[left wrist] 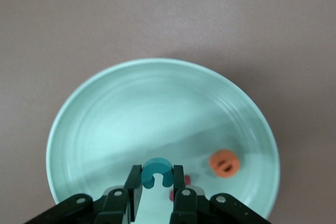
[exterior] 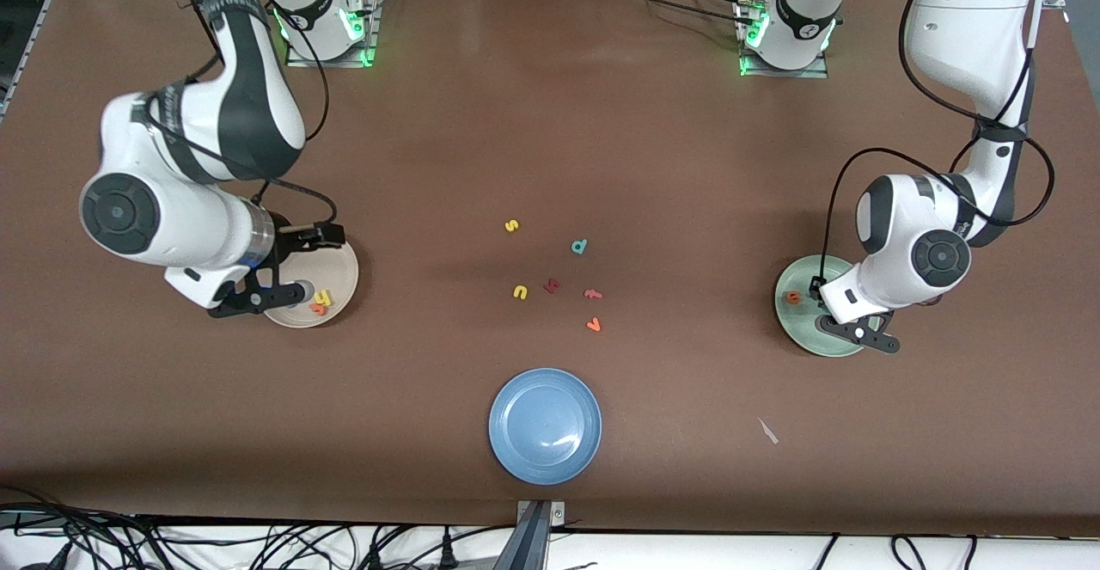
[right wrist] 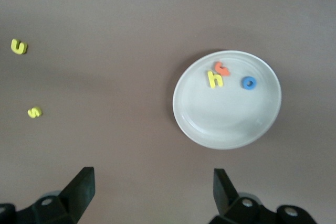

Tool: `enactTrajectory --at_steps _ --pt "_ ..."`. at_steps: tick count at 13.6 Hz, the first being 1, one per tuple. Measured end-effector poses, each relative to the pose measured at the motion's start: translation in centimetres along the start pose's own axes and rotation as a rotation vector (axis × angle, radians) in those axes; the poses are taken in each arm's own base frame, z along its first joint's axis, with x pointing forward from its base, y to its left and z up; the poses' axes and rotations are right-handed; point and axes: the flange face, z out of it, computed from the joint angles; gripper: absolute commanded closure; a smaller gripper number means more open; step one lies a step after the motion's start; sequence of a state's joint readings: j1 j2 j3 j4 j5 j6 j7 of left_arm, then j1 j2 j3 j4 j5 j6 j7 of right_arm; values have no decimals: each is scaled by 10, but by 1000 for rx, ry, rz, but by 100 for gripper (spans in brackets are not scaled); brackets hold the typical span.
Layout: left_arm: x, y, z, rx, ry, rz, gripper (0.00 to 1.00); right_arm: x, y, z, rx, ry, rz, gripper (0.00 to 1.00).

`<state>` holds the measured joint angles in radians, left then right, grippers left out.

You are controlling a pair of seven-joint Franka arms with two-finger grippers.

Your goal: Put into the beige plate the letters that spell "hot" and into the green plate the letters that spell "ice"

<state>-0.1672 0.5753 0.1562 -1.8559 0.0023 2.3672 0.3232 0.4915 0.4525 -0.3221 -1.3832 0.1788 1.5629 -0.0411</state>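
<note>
The pale green plate [exterior: 795,322] [left wrist: 131,108] lies at the left arm's end of the table. My left gripper [exterior: 862,333] [left wrist: 157,182] hangs low over it, shut on the teal c [left wrist: 156,171]. An orange e [exterior: 792,297] [left wrist: 225,163] lies in this plate, and a dark red i [left wrist: 187,180] shows partly past one finger. The beige plate [exterior: 342,271] [right wrist: 227,124] at the right arm's end holds the yellow h [exterior: 322,297] [right wrist: 214,79], orange t [exterior: 318,309] [right wrist: 221,68] and blue o [right wrist: 249,83]. My right gripper [exterior: 258,295] [right wrist: 152,190] is open and empty, up beside that plate's rim.
A blue plate [exterior: 545,425] sits near the front camera's edge. Loose letters lie mid-table: a yellow s [exterior: 511,226] [right wrist: 34,112], a teal d [exterior: 580,247], a yellow u [exterior: 520,292] [right wrist: 19,46], a dark red letter [exterior: 552,285] and two orange ones [exterior: 593,324]. A white scrap [exterior: 767,431] lies apart.
</note>
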Motion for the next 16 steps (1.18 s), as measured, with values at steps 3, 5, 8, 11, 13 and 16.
enactTrajectory --at_steps 3,5,8,11,13,16 --pt "3 -3 17 14 27 -2 72 -10 3 -27 -5 -19 3 0" --pt "2 -6 23 15 27 -6 0 -12 6 -28 -6 -34 8 0" --pt "4 -9 17 19 37 -9 0 -14 7 -26 -6 -58 11 0" --pt "7 -11 -26 -2 3 -18 0 -15 11 -27 -8 -58 18 0" --pt "1 -11 -79 -39 -43 -65 0 -15 14 -35 -10 -41 24 0" --pt "-18 -5 -166 -87 -102 -101 0 -23 20 -56 11 7 15 0"
